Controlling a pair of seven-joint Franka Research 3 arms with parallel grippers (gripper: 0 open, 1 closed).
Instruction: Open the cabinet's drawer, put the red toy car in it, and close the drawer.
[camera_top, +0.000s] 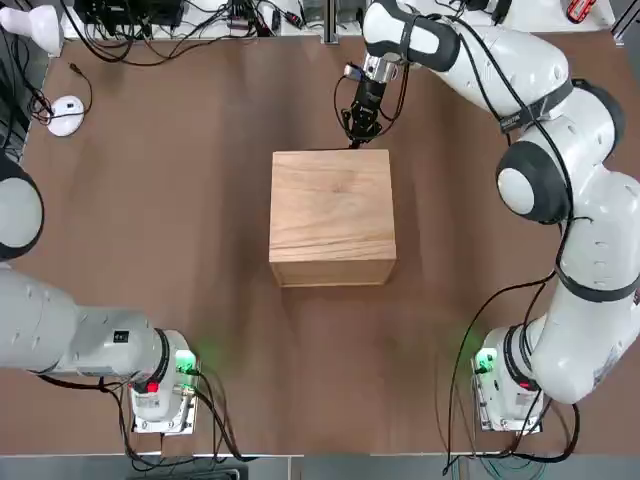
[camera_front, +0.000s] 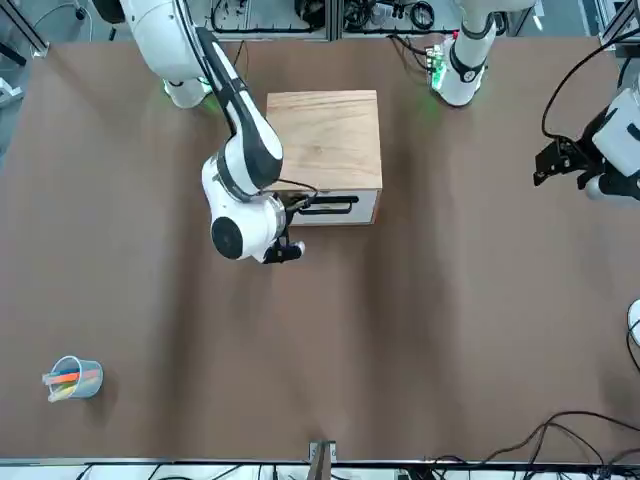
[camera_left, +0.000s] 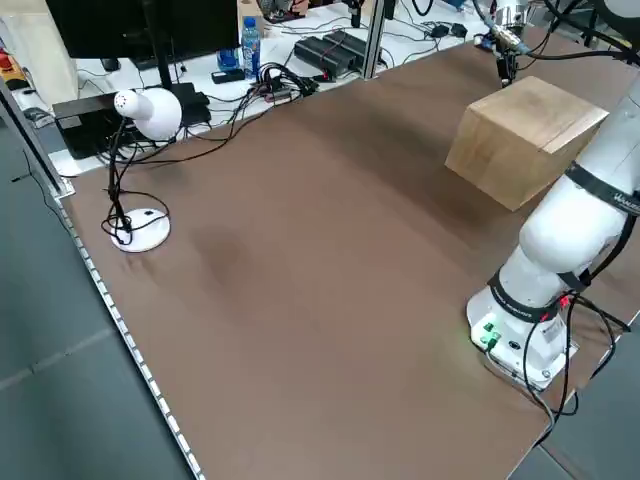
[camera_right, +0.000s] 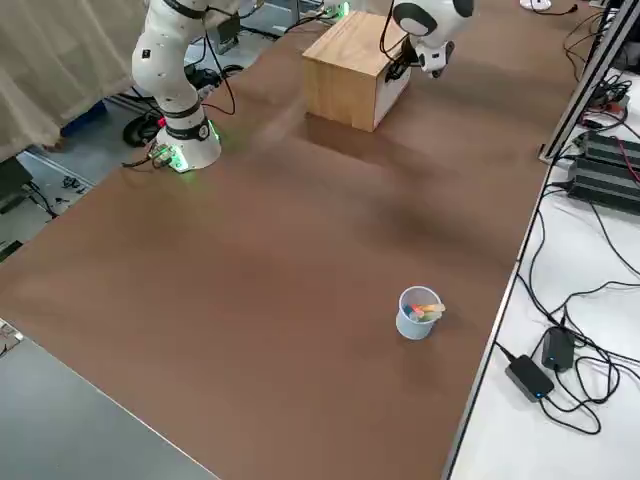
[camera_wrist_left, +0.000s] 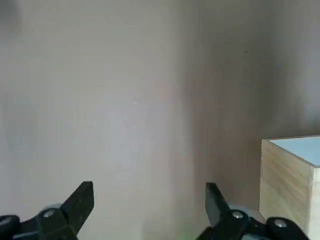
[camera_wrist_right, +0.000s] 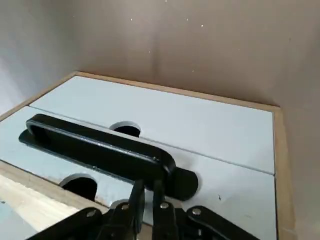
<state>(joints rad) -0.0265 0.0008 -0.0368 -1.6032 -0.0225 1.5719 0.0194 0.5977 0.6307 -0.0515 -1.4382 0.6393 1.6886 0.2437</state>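
Reaching over the wooden cabinet (camera_top: 330, 200) to its far side puts your right gripper (camera_wrist_right: 148, 192) at the white front, where the pull is. Its two fingers are drawn almost together, with only a sliver between them. The black handle (camera_wrist_right: 95, 147) lies right at the fingertips, which are by one of its ends, but you cannot tell from here whether they touch it or sit behind it.

The drawer (camera_wrist_right: 230, 200) beneath the handle looks flush with the frame, so the closing push seems to be done and the task is near its end. Let go if the fingers have hold of it, then draw straight away from the cabinet; pulling on the handle could reopen the drawer or drag the whole box along.

Your left gripper (camera_wrist_left: 149, 205) hangs idle over the surface (camera_front: 460, 300), well apart from the right one, its fingers spread wide with nothing between them. The red toy car does not show anywhere near either gripper, or elsewhere in view, so it is most likely in the drawer already.
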